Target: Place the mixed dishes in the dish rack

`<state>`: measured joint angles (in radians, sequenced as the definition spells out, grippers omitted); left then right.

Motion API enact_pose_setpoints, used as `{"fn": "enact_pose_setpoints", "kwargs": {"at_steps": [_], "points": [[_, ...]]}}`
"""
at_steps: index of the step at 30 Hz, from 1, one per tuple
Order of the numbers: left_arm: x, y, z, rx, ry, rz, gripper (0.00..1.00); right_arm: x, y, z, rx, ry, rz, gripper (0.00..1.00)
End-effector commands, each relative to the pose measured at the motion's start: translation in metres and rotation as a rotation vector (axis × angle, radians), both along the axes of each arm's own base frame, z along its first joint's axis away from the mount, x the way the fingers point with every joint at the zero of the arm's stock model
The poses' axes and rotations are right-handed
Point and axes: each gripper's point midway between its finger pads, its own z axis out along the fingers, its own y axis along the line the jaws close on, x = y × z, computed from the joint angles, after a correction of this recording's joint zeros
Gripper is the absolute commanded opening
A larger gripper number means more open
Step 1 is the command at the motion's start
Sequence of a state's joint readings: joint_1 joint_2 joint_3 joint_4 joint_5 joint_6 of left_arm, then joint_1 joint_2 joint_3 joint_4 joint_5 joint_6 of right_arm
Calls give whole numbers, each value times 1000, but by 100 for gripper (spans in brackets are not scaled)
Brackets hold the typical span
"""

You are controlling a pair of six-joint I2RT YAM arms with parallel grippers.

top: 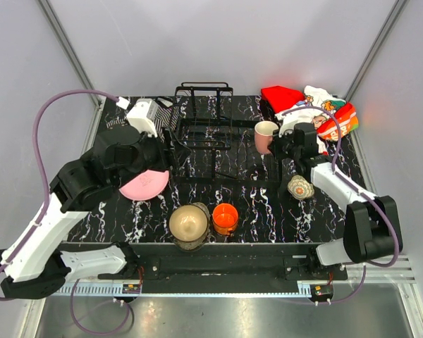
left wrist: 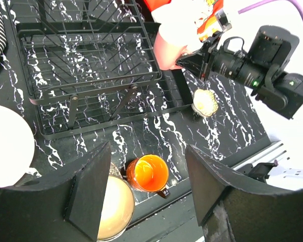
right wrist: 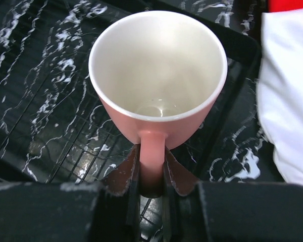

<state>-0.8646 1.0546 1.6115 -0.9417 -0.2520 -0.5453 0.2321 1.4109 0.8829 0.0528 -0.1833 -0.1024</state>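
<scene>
Handle of cream-pink mug (right wrist: 159, 75) clamped in right gripper (right wrist: 151, 176); glossy, round, white and empty inside, held over right edge of black thin-wire dish rack (top: 197, 134). Fingers of left gripper (left wrist: 147, 156) spread apart, gripping nothing; pink round plate (top: 144, 184) just beside. Glossy small orange cup (top: 225, 218) upright on marbled table (top: 268, 204), empty.
</scene>
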Motion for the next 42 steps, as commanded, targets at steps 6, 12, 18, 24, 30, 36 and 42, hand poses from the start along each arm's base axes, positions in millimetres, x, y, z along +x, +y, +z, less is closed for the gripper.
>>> {"fn": "enact_pose_setpoints", "kwargs": {"at_steps": [6,12,18,24,30,36,42], "points": [[14,-5,-1,9,-35,-12,65,21,66,49,112,-253,463,0],[21,8,0,-3,-73,46,75,29,85,52,166,-252,576,0],[31,23,-14,51,-63,120,82,39,97,49,188,-247,625,0],[40,31,-28,81,-33,178,95,48,122,39,117,-229,659,0],[44,41,-36,101,-15,209,99,53,145,25,83,-233,698,0],[46,49,-38,111,-23,224,99,55,156,9,69,-256,719,0],[51,48,-44,114,-15,216,99,63,162,-1,74,-290,721,0]]}}
